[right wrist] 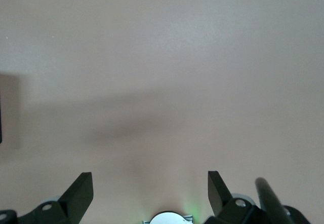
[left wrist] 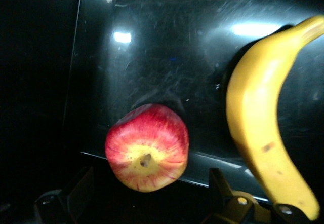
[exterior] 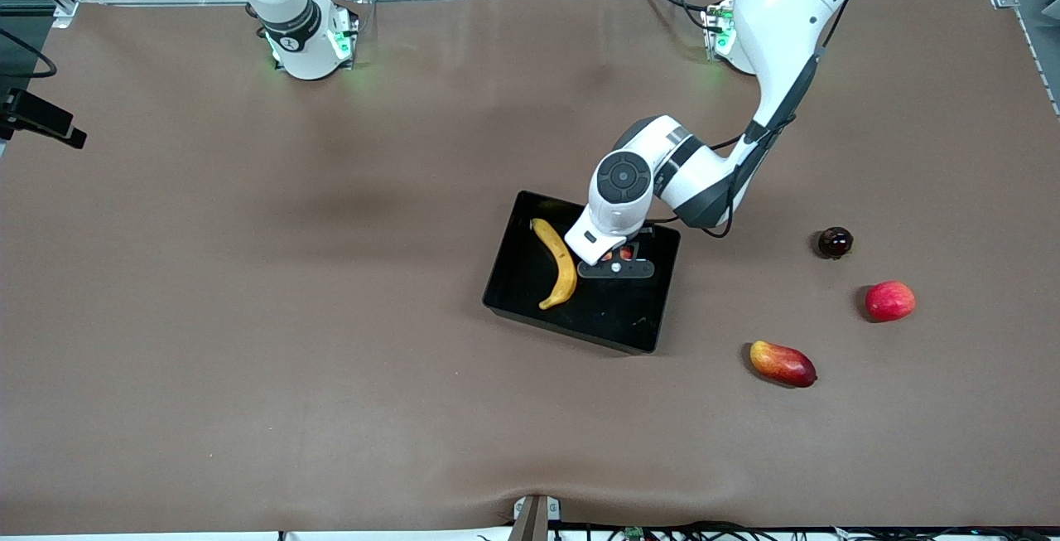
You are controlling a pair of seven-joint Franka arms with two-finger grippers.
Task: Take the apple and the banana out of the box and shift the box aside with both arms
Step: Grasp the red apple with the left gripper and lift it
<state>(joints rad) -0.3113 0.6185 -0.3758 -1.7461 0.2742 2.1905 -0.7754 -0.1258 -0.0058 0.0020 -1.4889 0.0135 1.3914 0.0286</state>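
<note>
Reaching in from its base at the top of the front view, the left arm bends at the elbow and drops its wrist down over the black tray point(exterior: 530, 276). Forearm slopes toward the middle of the table; wrist housing points nearly straight down.

Left gripper point(exterior: 617, 258) sits low inside the tray, at the end toward the left arm's side. Fingers spread wide in the left wrist view, one pad point(left wrist: 81, 191) on each flank of the apple point(left wrist: 147, 147), with a clear gap on both sides. Nothing gripped. Apple rests on the tray floor, dimpled yellowish end facing the wrist camera, red streaks around it.

Banana point(exterior: 559, 263) lies in the same tray, beside the apple toward the right arm's end, curved, running across the tray from near the rim nearest the bases to near the rim nearest the front camera. Not touching the apple.

Right arm waits, folded up near its base; only its lower links show in the front view. Right gripper point(right wrist: 150, 193) hangs over bare brown table cover point(right wrist: 162, 57), fingers wide apart, empty.

Loose on the cover toward the left arm's end, well apart from the tray: a dark round fruit point(exterior: 835, 242), a plain red round fruit point(exterior: 890, 301) nearer the front camera, and a red-yellow mango point(exterior: 782, 363) nearer still.
</note>
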